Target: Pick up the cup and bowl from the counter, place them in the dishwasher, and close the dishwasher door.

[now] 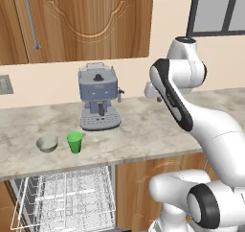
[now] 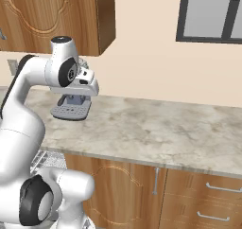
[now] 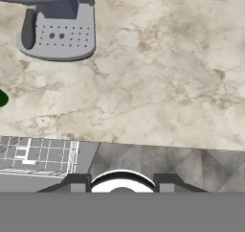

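Cup (image 1: 74, 142) and bowl (image 1: 47, 143) are seen side by side on the counter (image 1: 143, 130), near its front edge, in the left base view. The green cup is standing upright, and the grey-beige bowl is placed just to its left, close but apart from it. A grey coffee machine (image 1: 99, 101) is found behind them, nearer to the wall; its perforated drip tray is also shown in the hand view (image 3: 60, 34).

Below the counter edge, directly under the cup and bowl, the dishwasher (image 1: 67, 197) is shown open, and its white wire rack (image 1: 64, 202) is pulled forward. A corner of this rack is also seen in the hand view (image 3: 38, 154), at the lower left. A wooden cabinet door (image 1: 143, 188) is located beside the dishwasher.

The arm is raised above the counter, to the right of the coffee machine in the left base view. The gripper (image 3: 122, 183) is held high over the counter's front edge, well apart from the cup and bowl, and nothing is seen between its fingers. Only the finger bases are visible at the bottom of the hand view, so it cannot be told if the fingers are spread or pressed together. A small dark green edge of the cup (image 3: 2, 99) is seen at the left border of the hand view.
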Motion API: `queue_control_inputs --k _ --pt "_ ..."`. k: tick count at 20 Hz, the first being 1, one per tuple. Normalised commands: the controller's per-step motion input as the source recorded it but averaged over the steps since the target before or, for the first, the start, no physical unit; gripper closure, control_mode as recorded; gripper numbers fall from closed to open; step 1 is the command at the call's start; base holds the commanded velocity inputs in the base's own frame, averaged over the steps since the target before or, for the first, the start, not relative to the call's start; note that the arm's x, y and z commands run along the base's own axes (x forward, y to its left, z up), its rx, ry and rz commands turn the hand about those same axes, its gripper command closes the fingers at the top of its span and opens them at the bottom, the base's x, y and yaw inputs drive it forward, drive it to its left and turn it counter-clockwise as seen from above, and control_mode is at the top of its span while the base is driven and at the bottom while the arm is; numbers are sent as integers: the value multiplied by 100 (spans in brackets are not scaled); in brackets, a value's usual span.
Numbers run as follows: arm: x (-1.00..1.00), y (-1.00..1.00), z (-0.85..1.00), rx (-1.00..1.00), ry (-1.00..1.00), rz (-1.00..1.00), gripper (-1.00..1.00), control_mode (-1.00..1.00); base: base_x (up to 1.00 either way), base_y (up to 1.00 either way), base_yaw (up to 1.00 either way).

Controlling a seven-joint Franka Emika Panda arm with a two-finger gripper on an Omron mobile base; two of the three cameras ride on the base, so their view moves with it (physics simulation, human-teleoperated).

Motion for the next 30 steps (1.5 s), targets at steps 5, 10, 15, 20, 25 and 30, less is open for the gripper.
queue_control_inputs --k 5,10,15,20,25,30 --pt "-11 0 0 0 0 0 -100 -100 0 0 0" --pt "-33 9 0 0 -5 0 -100 -100 0 0 0" --pt "-39 18 -5 0 -7 0 -100 -100 0 0 0" --pt "-35 22 -10 0 -9 0 -100 -100 0 0 0" --pt "-21 24 -11 0 -7 0 -100 -100 0 0 0" --pt "-8 30 -11 0 -3 0 -100 -100 0 0 0"
